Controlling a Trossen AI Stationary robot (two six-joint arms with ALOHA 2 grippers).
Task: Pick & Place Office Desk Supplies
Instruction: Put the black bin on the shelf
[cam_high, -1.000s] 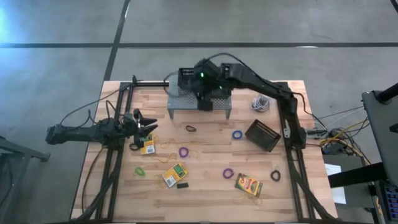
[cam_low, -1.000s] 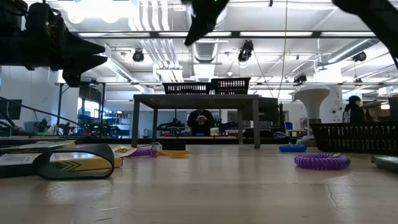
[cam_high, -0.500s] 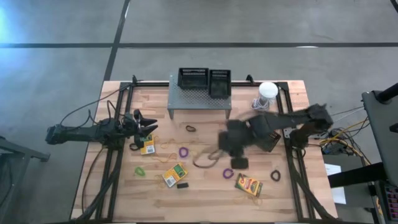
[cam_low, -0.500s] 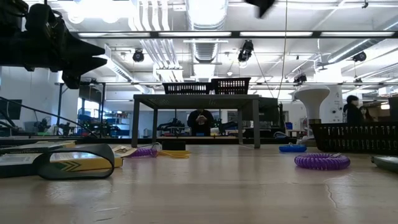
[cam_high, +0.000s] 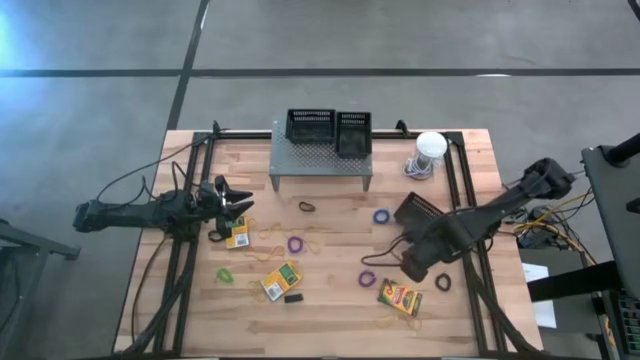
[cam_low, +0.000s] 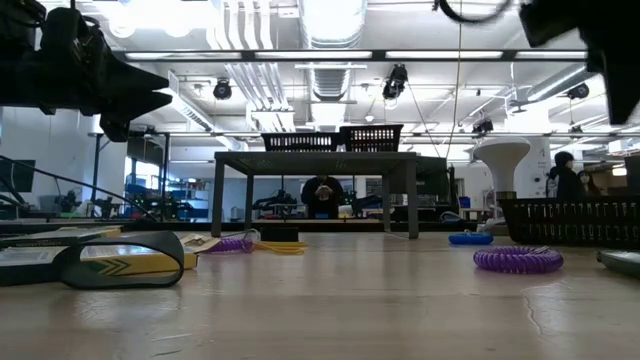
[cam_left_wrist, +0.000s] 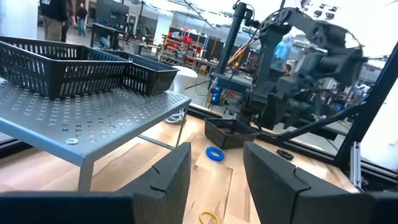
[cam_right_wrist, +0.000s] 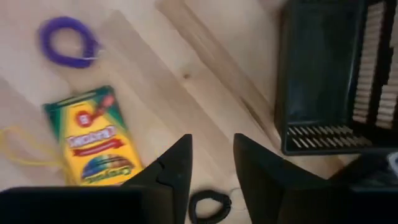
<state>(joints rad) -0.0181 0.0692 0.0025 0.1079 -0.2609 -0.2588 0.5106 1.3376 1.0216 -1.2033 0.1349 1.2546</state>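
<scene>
My left gripper (cam_high: 240, 204) (cam_left_wrist: 216, 177) hangs open over the table's left side, just beyond a crayon box (cam_high: 237, 234). My right gripper (cam_high: 413, 264) (cam_right_wrist: 212, 168) is open and hovers above bare wood, between the black lattice basket on the table (cam_high: 420, 216) (cam_right_wrist: 336, 81) and another crayon box (cam_high: 400, 297) (cam_right_wrist: 93, 134). A purple loop (cam_right_wrist: 65, 40) and a black loop (cam_right_wrist: 210, 206) lie flat close to it. A third crayon box (cam_high: 282, 279) and the tiny black block (cam_high: 293, 297) lie nearer the middle. Two baskets (cam_high: 311, 125) (cam_high: 354, 133) stand on the grey shelf.
The grey perforated shelf (cam_high: 320, 165) stands at the far edge, with the white round object (cam_high: 430, 150) to its right. More loops lie scattered: blue (cam_high: 381, 215), purple (cam_high: 296, 243), green (cam_high: 225, 273), black (cam_high: 307, 206), yellow (cam_high: 272, 252). Bare wood shows between shelf and loops.
My right arm has swung fast from above the shelf at the far edge, across the table's middle, toward the near right. It now hovers between the table basket and the right-hand crayon box. The things on the table lie as before.
</scene>
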